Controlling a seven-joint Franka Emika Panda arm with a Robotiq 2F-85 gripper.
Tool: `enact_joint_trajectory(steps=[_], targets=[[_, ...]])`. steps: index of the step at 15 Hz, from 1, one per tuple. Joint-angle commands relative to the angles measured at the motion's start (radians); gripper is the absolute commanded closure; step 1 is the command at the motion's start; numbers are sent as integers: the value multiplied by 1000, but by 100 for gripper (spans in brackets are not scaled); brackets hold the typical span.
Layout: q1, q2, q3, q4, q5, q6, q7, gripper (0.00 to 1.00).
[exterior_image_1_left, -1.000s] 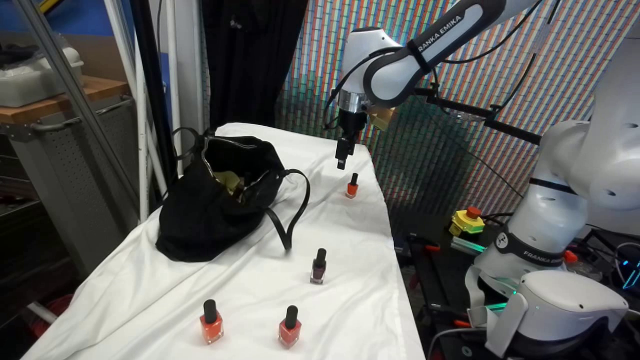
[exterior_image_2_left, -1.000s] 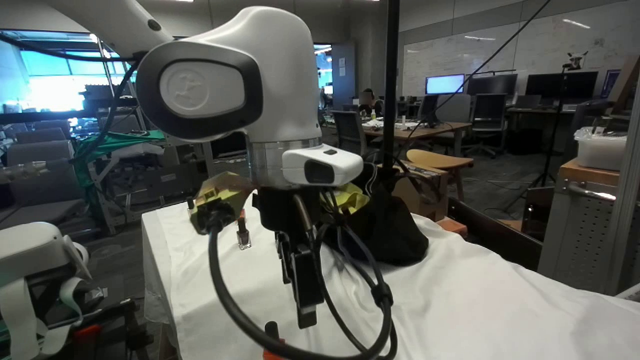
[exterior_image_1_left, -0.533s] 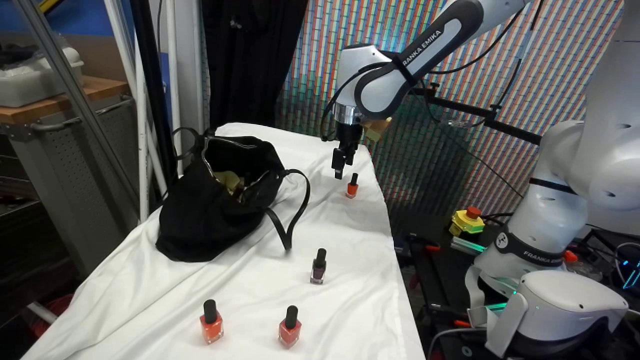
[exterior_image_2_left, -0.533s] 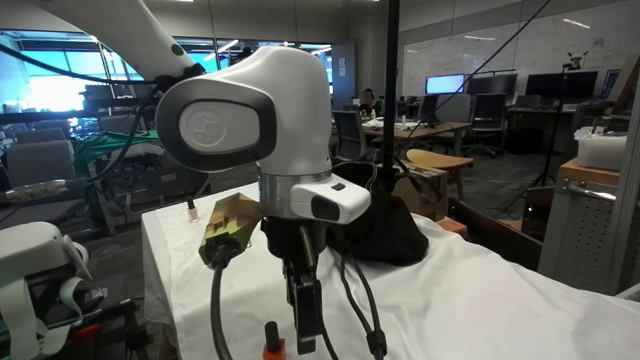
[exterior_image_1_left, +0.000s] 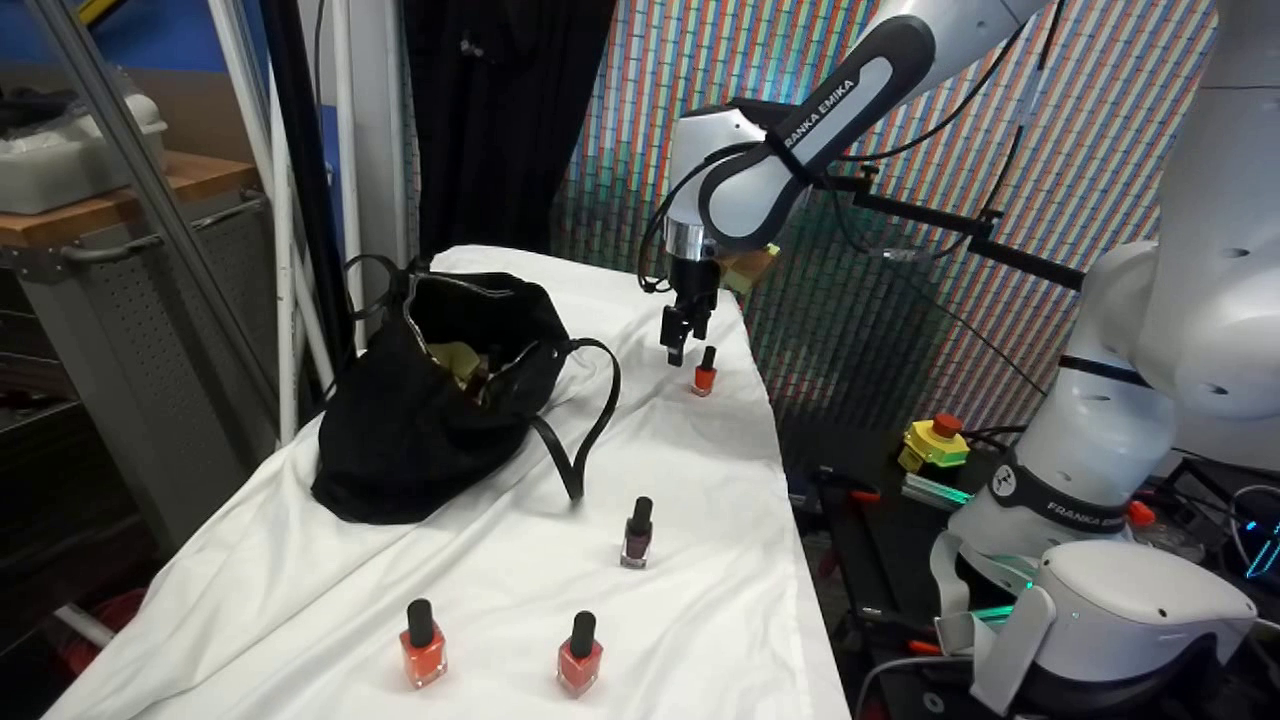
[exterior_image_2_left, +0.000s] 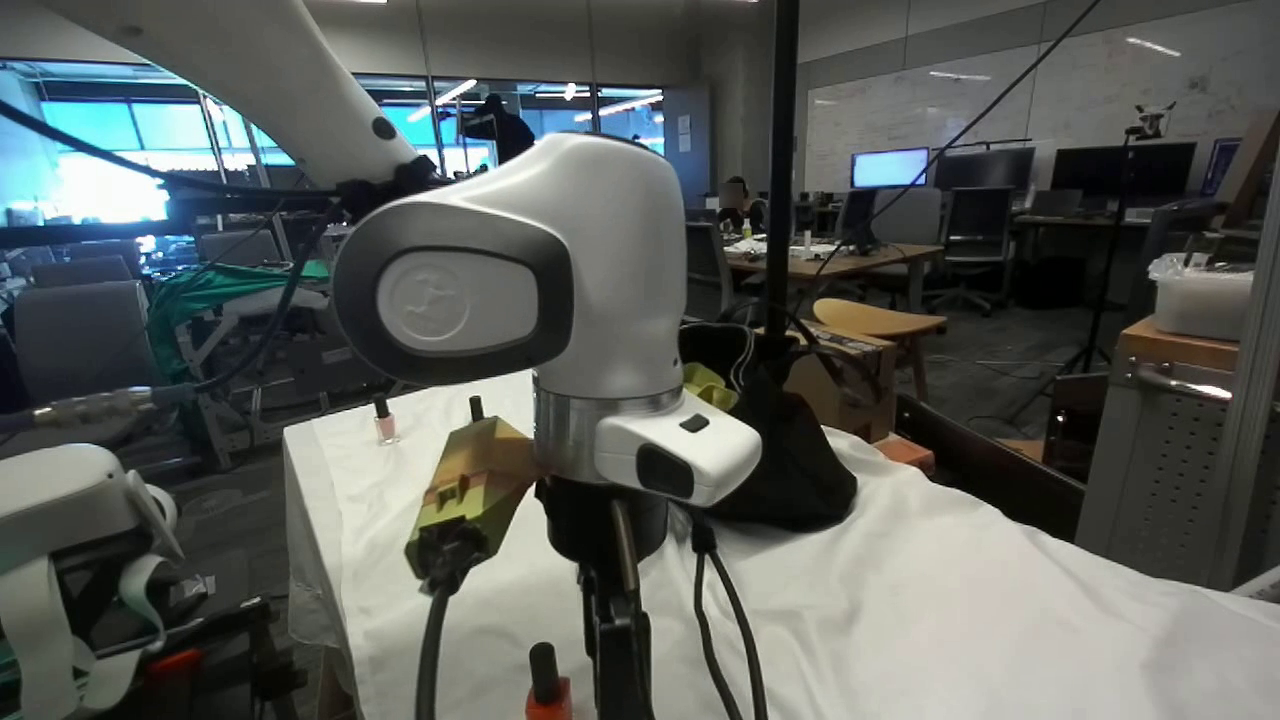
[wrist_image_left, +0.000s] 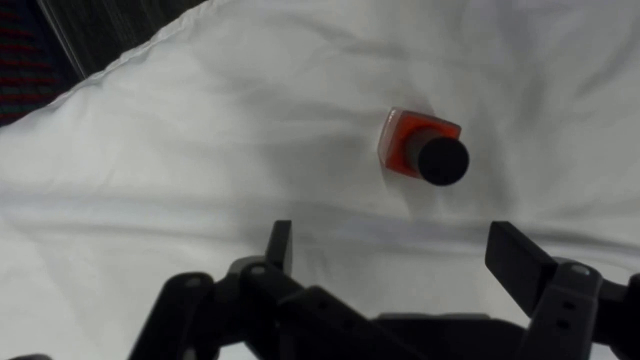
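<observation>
White grey-trimmed arm (exterior_image_2_left: 600, 270), black end effector (wrist_image_left: 391, 245)

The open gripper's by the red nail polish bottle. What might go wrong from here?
The red bottle is not between the jaws of the open gripper, so closing now would probably miss it. It is tall and narrow on wrinkled white cloth, so a nudge might tip it. A cable hanging low in an exterior view might also brush it, though depth is hard to judge.
</observation>
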Motion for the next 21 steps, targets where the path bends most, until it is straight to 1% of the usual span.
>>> enact_joint_trajectory(steps=[1,12,16,21], targets=[[-10,51,-1,29,58,22,-34,0],[-43,134,9,67,142,35,-99,0],[-50,136,11,64,162,35,-122,0],[-46,117,4,50,150,40,-116,0]])
